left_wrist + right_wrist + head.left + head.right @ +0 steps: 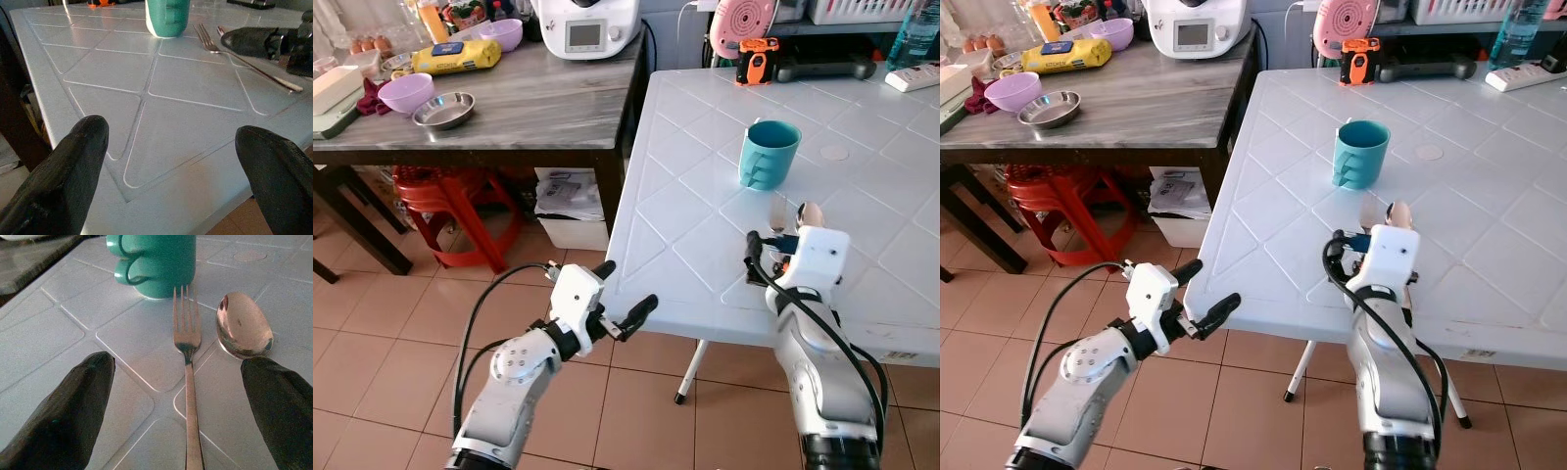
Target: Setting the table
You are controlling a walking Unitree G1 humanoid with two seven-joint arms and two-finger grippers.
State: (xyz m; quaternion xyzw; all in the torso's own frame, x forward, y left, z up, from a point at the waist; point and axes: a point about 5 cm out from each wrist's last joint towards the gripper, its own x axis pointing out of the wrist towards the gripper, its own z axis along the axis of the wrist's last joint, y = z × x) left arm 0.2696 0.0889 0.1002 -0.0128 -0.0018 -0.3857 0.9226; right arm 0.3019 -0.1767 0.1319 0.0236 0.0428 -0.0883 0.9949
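A teal mug (770,153) stands upright on the white plastic table (685,186). Just in front of it lie a metal fork (188,362) and a spoon (243,324), side by side, the spoon to the right. My right gripper (178,364) hovers low over the table, open, its fingers straddling the fork's handle and holding nothing. My left gripper (628,284) is open at the table's front left edge, pointing across the tabletop toward the mug (167,17).
A dark wooden side table (538,108) to the left carries purple bowls (406,93), a steel bowl (443,110) and a white appliance (584,27). A red stool (450,206) stands under it. An orange tool (757,59) and a power strip (913,76) lie at the white table's back.
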